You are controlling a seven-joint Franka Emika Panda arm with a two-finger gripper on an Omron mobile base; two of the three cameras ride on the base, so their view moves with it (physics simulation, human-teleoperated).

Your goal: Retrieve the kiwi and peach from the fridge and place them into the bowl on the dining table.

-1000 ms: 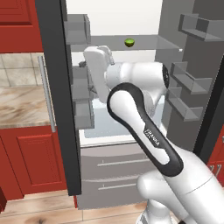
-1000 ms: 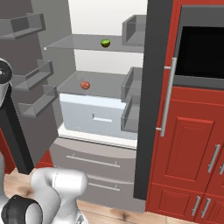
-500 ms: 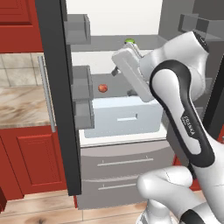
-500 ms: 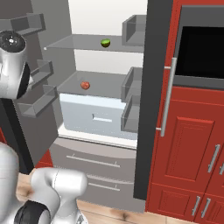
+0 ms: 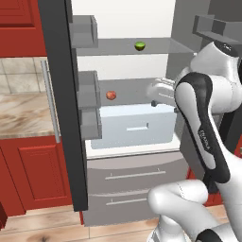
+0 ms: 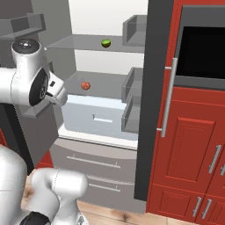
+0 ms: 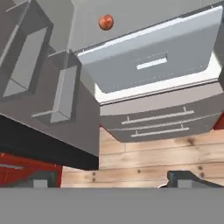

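Green kiwi (image 5: 140, 46) sits on the fridge (image 5: 127, 142) top shelf in both base views, while the hand view adds wooden flooring (image 7: 153, 157) beneath the spread-open, empty gripper (image 7: 114, 179) and the peach (image 7: 105, 22)

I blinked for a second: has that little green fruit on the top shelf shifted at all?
No. The kiwi sits at the same spot on the upper glass shelf of the fridge.

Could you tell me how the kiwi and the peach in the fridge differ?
The kiwi is bright green; the peach is pinkish-red. The kiwi sits on the upper glass shelf, the peach on the shelf below it, just above the pale drawer. The kiwi lies further right than the peach in both base views. Both are small, round and untouched.
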